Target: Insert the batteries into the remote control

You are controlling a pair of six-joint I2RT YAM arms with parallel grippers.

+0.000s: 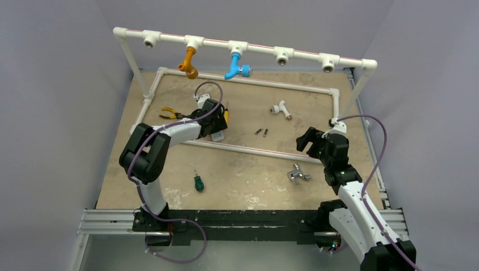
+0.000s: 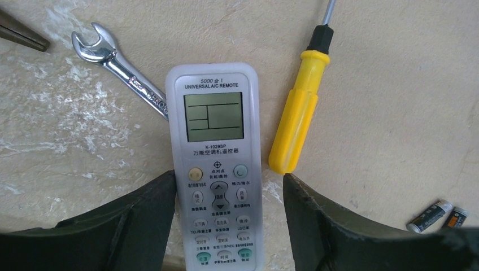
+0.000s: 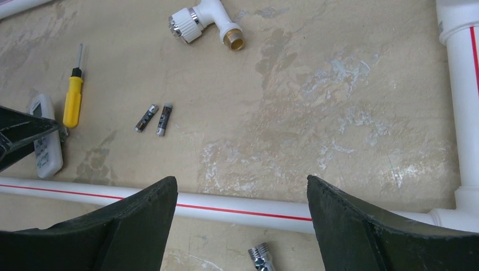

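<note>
The white remote control [image 2: 214,164] lies face up, screen and buttons showing, on the tan board. My left gripper [image 2: 229,176] straddles its button end. The left finger [image 2: 152,214] sits against the remote's edge, while a strip of board shows between the remote and the right finger [image 2: 322,220]. In the top view this gripper [image 1: 213,121] covers most of the remote. Two small dark batteries [image 3: 153,118] lie side by side to the remote's right [image 1: 261,132]. My right gripper [image 3: 242,183] hangs open and empty over a white pipe, well right of the batteries [image 1: 308,139].
A yellow-handled screwdriver [image 2: 296,113] and a silver wrench [image 2: 121,62] flank the remote's screen end. Pliers [image 1: 169,114], a green screwdriver [image 1: 198,182], a silver tap fitting [image 1: 297,174] and a white tap lie about. A white pipe frame [image 1: 248,148] borders the work area.
</note>
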